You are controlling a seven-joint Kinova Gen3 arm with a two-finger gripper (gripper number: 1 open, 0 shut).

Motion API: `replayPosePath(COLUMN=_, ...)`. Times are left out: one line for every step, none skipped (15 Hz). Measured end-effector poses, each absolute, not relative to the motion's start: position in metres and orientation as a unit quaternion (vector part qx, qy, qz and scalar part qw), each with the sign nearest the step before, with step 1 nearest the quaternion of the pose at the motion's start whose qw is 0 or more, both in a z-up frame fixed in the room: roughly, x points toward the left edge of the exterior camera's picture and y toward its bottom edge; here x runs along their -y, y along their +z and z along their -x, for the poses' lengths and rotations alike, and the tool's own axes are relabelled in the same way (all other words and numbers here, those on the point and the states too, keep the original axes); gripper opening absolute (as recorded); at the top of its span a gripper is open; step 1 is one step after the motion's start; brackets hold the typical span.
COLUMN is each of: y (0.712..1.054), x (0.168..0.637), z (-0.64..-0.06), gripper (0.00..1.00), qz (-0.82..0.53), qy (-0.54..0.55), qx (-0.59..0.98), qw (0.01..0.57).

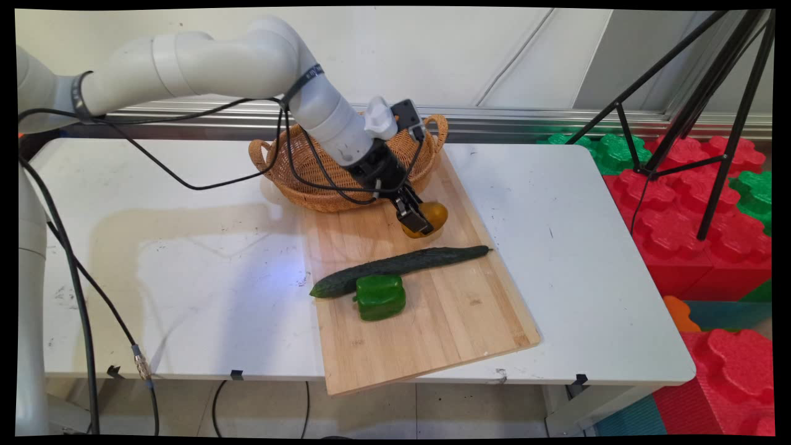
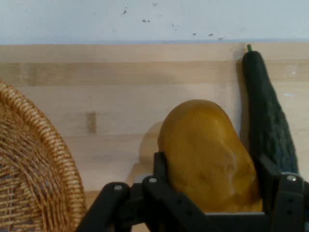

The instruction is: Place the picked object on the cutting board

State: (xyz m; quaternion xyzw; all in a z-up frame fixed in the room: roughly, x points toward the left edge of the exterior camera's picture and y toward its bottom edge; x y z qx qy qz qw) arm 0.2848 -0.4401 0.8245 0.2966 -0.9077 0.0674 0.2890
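Gripper point(image 2: 212, 193) clamped on yellow-brown potato point(image 2: 207, 154), long axis running forward out of jaws, cucumber point(image 2: 268, 121) just beside right finger.

Counted one yellow-brown potato point(image 1: 431, 217), lodged between my pincer's point(image 1: 415, 221) two fingers. One cucumber point(image 1: 401, 267), long, dark green. One green bell pepper point(image 1: 379, 297). So three pieces of produce, one of each kind. One wooden cutting board point(image 1: 457, 321) under all three. One wicker basket point(image 1: 296, 176), two handles; could not see inside it. One white surface point(image 1: 185, 259). One black tripod point(image 1: 710, 93). Red and green foam blocks point(image 1: 692, 247) beside surface: many, number unclear.
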Motion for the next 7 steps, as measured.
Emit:
replayPosePath(y=0.820, x=0.442, z=-0.283, gripper=0.00, qz=-0.295, qy=0.068, qx=0.909, qw=0.286)
replayPosePath(y=0.816, x=0.444, z=-0.281, gripper=0.00, qz=-0.294, qy=0.068, qx=0.910, qw=0.284)
replayPosePath(y=0.813, x=0.446, z=-0.279, gripper=0.00, qz=-0.293, qy=0.069, qx=0.911, qw=0.283)
replayPosePath(y=0.810, x=0.448, z=-0.277, gripper=0.00, qz=-0.291, qy=0.069, qx=0.911, qw=0.283)
replayPosePath(y=0.808, x=0.450, z=-0.275, gripper=1.00, qz=-0.289, qy=0.071, qx=0.912, qw=0.283)
replayPosePath(y=0.807, x=0.452, z=-0.273, gripper=1.00, qz=-0.287, qy=0.072, qx=0.912, qw=0.284)
replayPosePath(y=0.806, x=0.453, z=-0.272, gripper=1.00, qz=-0.286, qy=0.073, qx=0.912, qw=0.284)
